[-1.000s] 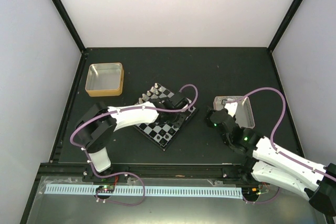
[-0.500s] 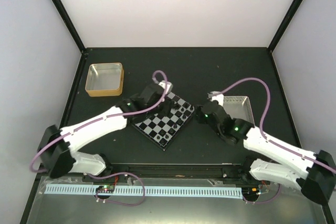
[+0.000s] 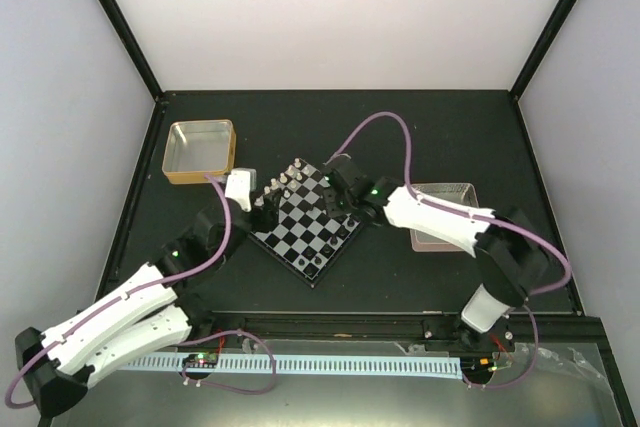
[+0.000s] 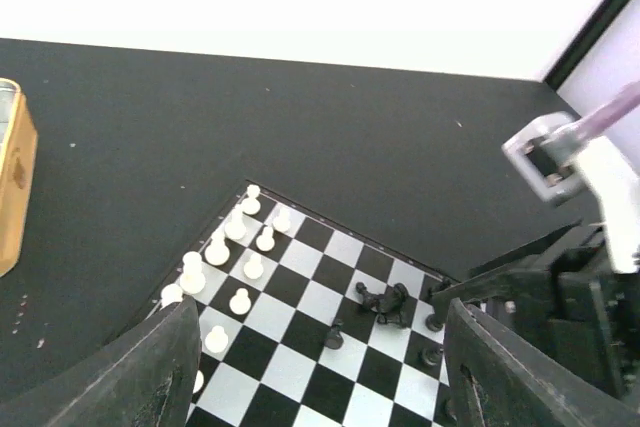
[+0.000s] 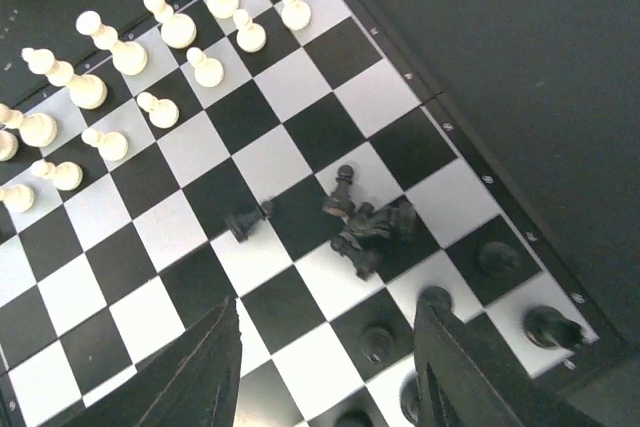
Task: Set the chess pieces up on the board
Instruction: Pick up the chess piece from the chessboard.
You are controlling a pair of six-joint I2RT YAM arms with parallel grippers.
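Observation:
The board [image 3: 305, 235] lies tilted at the table's middle. Silver-white chess pieces [image 3: 285, 180] stand in two rows along its far left side; they also show in the left wrist view [image 4: 240, 247] and the right wrist view [image 5: 180, 32]. Black pieces [image 3: 347, 224] stand along the right side. A small heap of fallen black pieces [image 5: 368, 224] lies on the board, with one black pawn [image 5: 245, 220] lying apart. My left gripper [image 4: 320, 387] is open and empty at the board's left edge [image 3: 258, 203]. My right gripper [image 5: 330, 367] is open and empty above the board's far right corner [image 3: 335, 185].
A gold-rimmed tray [image 3: 200, 150] stands at the far left, its corner at the left wrist view's edge [image 4: 12, 187]. A pink-rimmed tray [image 3: 448, 219] lies right of the board, partly under my right arm. The right arm [image 4: 565, 292] looms at the left wrist view's right.
My left arm has drawn back from over the board to its left edge. My right arm has swung from the pink-rimmed tray over to the board's far right corner.

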